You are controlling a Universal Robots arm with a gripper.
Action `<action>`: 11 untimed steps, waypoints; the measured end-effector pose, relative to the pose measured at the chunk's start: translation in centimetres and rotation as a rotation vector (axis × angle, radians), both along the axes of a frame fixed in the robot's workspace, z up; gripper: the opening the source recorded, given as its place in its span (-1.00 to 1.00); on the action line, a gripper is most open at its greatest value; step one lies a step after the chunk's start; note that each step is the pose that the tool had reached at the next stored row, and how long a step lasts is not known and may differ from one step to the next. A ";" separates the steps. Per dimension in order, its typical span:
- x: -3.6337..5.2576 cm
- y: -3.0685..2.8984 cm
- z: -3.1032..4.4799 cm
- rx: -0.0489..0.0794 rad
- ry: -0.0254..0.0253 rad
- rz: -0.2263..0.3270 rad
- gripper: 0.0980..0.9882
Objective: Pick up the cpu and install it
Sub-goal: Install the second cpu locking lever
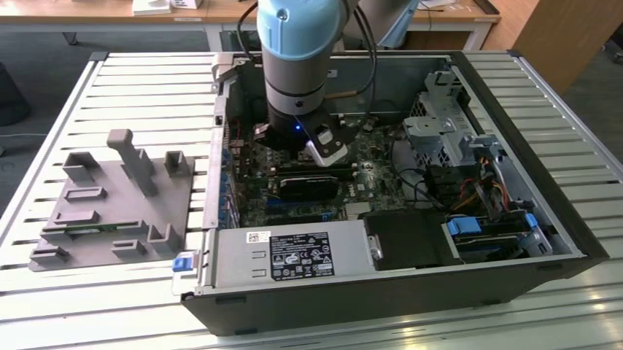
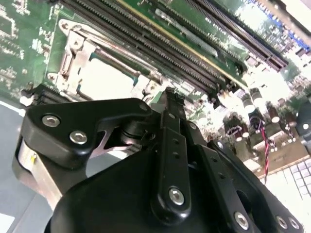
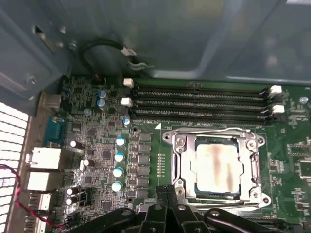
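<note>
CPU (image 3: 217,167): seated in the motherboard socket (image 3: 182,167), silver top exposed, stained. Gripper (image 3: 167,190): poised just beside the socket frame; fingers (image 2: 167,104) pressed together, nothing held.

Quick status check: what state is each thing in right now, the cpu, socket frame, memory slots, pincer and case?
cpu: seated flat in the socket, stained metal top facing up.
socket frame: lying around the cpu.
memory slots: all but one empty.
pincer: shut, empty, just beside the socket.
computer case: lying on its side, open, side panel off.
</note>
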State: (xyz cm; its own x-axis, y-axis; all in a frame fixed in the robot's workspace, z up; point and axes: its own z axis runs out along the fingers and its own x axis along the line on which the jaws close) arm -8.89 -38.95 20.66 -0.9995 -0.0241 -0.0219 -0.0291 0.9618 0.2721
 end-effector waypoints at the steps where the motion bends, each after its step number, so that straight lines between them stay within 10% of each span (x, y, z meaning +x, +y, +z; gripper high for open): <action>1: 0.00 0.00 0.21 0.004 0.0000 0.000 -0.98; 11: 0.00 0.00 1.88 0.018 -0.0003 0.000 -0.98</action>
State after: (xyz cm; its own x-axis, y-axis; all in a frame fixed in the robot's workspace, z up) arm -8.89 -38.95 22.54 -0.9995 -0.0236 -0.0226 -0.0292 0.9569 0.2889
